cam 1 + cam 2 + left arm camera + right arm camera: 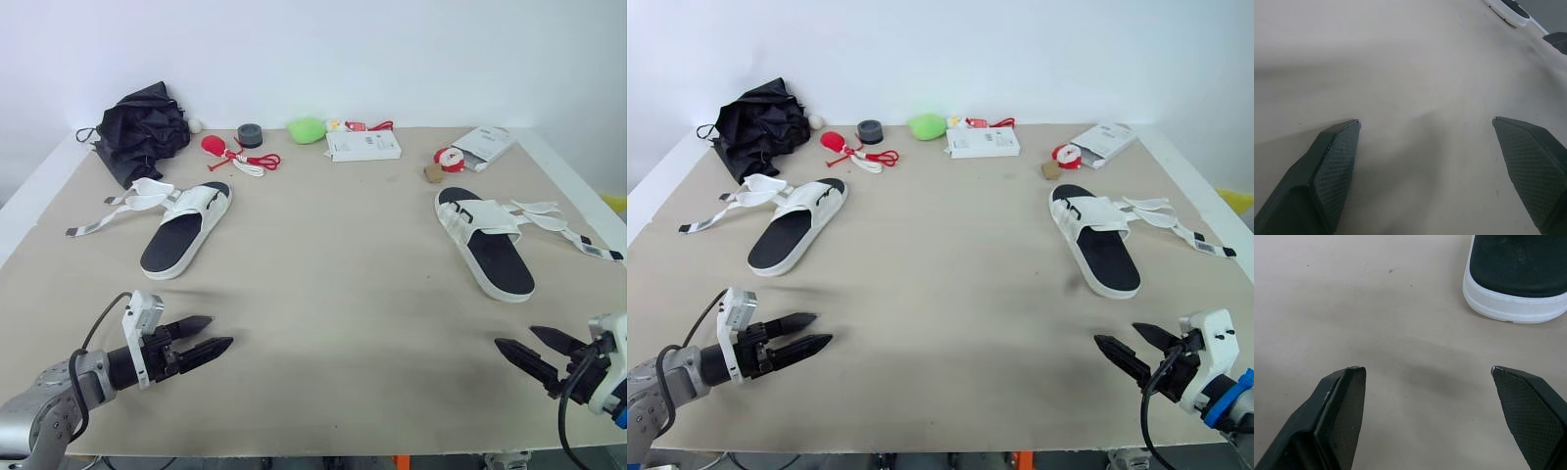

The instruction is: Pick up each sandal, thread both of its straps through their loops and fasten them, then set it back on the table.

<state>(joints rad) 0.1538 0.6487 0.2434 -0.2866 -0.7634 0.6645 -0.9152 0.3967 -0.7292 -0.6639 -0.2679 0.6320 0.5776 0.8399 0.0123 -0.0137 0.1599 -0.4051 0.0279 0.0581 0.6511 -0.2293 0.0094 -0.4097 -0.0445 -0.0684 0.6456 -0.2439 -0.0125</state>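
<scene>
From the head we look forward and down over the whole desk, both eyes sharing it. Our wrist cameras skim close above it; the right one also catches the near end of the right sandal.

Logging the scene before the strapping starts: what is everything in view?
sandals: 2, white with black footbeds, left sandal and right sandal mid-table
fabric bundle: 1, black, far left
ball: 1, white, beside bundle
tape roll: 1, dark grey, far edge
cord: 1, red and white, beside tape
lump: 1, green, far centre
flat box: 1, white, beside lump
packet: 1, white, far right
block: 1, brown, near packet
table: 1, beige
end effectors: 2, black, open, left end effector and right end effector near edge
</scene>
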